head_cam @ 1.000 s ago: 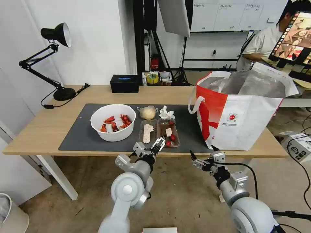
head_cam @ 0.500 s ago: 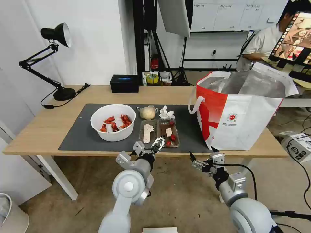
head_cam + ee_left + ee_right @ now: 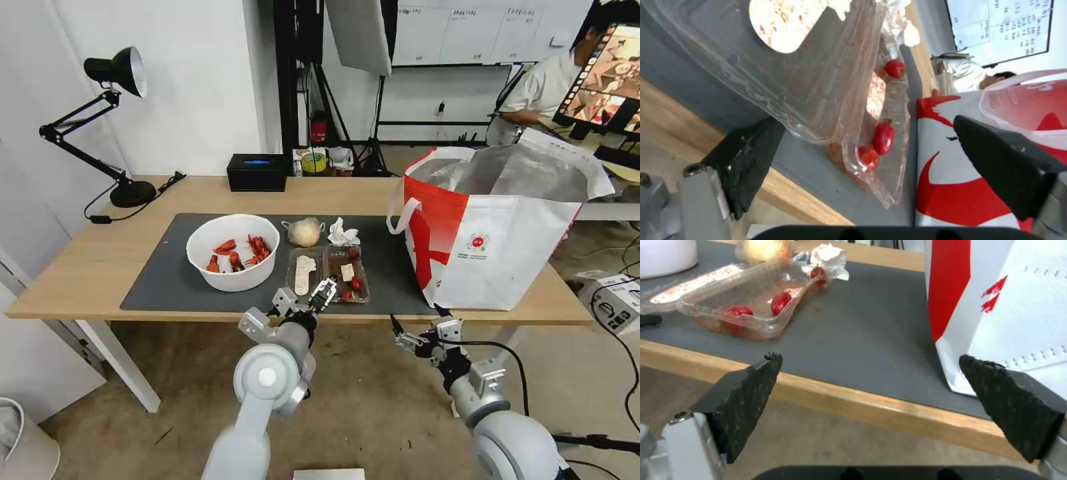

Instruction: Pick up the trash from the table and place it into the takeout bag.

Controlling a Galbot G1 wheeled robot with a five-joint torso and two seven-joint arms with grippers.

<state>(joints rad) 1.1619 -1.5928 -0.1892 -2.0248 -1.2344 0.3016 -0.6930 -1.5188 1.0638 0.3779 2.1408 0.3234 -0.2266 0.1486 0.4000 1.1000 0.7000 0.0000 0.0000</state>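
Four pieces of trash lie on the dark mat (image 3: 167, 273) of the bench (image 3: 80, 267) in the head view: a white bowl (image 3: 232, 252) of red shells, a knotted clear bag (image 3: 304, 232), a crumpled tissue (image 3: 342, 233) and an open clear tray (image 3: 328, 272). To the right of them stands the takeout bag (image 3: 493, 230), its mouth open. The left tool (image 3: 308, 301) is at the near edge of the bench, touching or nearly touching the tray's front rim, its fingers apart. The right tool (image 3: 418, 325) hangs lower, in front of the bench edge and below the bag's near corner, fingers also apart.

From the left wrist, one black finger (image 3: 744, 156) lies by the tray's (image 3: 818, 83) corner and the other (image 3: 1005, 163) is far across, before the bag's (image 3: 960, 186) red print.

From the right wrist, both fingers (image 3: 744, 396) are spread wide, short of the bench edge (image 3: 853, 406), with the tray (image 3: 751, 300) and bag (image 3: 996, 306) beyond.
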